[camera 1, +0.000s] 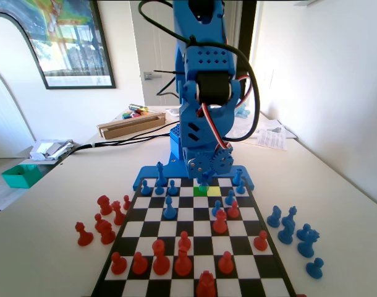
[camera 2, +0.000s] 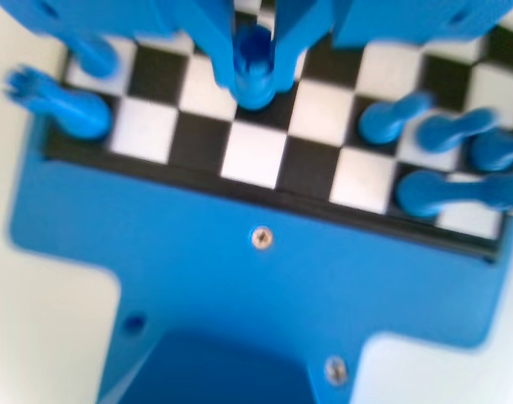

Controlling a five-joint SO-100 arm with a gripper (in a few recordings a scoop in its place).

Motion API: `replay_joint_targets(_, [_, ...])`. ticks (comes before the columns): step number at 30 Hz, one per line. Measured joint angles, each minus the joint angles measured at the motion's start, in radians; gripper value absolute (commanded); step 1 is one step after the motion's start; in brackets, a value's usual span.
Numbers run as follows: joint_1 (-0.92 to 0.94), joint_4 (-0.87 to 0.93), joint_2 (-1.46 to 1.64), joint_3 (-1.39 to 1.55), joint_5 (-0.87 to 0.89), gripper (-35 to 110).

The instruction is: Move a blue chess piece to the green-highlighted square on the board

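My gripper (camera 1: 205,177) hangs low over the far edge of the board (camera 1: 194,247), just above the green-highlighted square (camera 1: 199,191). In the wrist view the two jaws of the gripper (camera 2: 254,59) close on either side of a blue pawn (camera 2: 254,74), whose round head and flared base show between them over a black square. The same blue pawn (camera 1: 204,181) peeks out under the gripper in the fixed view. Whether its base touches the board I cannot tell; the wrist picture is blurred.
The yellow square (camera 1: 214,191) lies right of the green one. Other blue pieces (camera 1: 159,179) stand along the far rows and red pieces (camera 1: 183,263) fill the near half. Blue pieces (camera 1: 298,234) sit off the board on the right, red pieces (camera 1: 104,219) on the left.
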Motion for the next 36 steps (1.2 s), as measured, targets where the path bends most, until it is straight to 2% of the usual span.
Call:
replay_joint_targets(20, [0.061, -0.054, 0.002, 0.037, -0.032, 1])
replay_joint_targets(36, [0.057, -0.1, 0.003, 0.037, 0.005, 14])
